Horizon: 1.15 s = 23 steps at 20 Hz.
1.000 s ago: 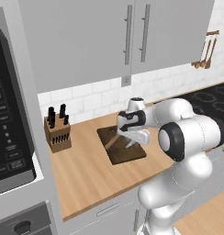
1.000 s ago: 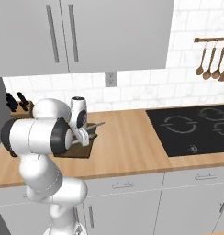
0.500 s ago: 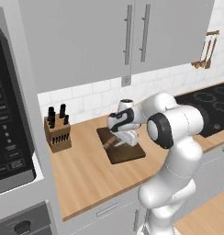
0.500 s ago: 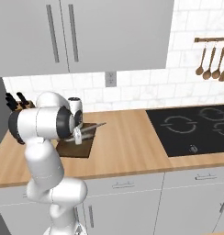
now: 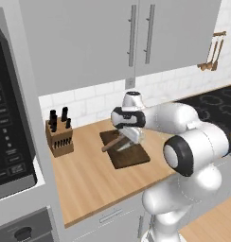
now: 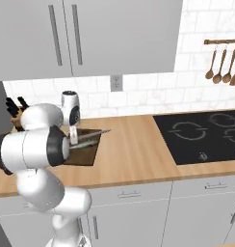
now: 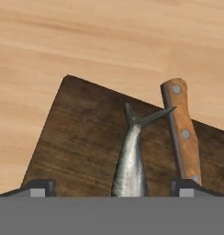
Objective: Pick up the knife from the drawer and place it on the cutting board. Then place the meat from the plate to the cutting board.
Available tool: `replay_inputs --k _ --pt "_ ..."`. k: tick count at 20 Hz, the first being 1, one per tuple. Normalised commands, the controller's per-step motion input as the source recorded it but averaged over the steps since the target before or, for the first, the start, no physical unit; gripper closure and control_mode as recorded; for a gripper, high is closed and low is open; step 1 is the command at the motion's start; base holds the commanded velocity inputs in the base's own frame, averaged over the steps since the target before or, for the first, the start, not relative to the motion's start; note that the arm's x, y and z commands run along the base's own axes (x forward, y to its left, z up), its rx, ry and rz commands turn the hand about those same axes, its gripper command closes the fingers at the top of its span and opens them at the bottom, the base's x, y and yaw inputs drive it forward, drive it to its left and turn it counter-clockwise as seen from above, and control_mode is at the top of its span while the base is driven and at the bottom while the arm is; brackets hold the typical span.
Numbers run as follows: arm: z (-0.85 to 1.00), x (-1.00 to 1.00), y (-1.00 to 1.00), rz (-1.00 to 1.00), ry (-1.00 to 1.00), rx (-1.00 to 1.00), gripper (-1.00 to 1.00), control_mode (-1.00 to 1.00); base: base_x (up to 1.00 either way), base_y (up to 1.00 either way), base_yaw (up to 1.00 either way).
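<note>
Looking along your gripper (image 7: 113,187), you see the cutting board (image 7: 81,142), a dark brown wooden slab lying at an angle on the light wooden counter (image 7: 95,41). The meat (image 7: 131,158), a slim silver fish, lies on the board with its forked tail pointing away from you. Just beside it lies the knife (image 7: 182,128); its brown riveted handle touches one tail tip. Your two fingertips (image 7: 38,188) stand wide apart, one on either side of the fish.

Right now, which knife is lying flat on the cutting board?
The brown-handled knife, flat on the board beside the fish. The black-handled ones stand in the block.
</note>
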Motion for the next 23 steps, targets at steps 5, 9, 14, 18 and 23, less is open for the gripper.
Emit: replay_inputs --k 5,9,14,18,23 --pt "0.79 -1.0 -1.0 0.0 -0.55 0.22 -1.0 -1.0 0.0 0.0 0.0" --pt "0.89 -1.0 -1.0 0.0 -0.57 0.23 -1.0 -1.0 0.0 0.0 0.0" --pt "0.97 -1.0 -1.0 0.0 -0.55 0.25 -1.0 -1.0 0.0 0.0 0.0" --pt "1.0 -1.0 -1.0 0.0 -0.58 0.24 -1.0 -1.0 0.0 0.0 0.0" --pt "0.14 -0.2 -0.32 -0.09 -0.14 0.04 -1.0 -1.0 0.0 0.0 0.0"
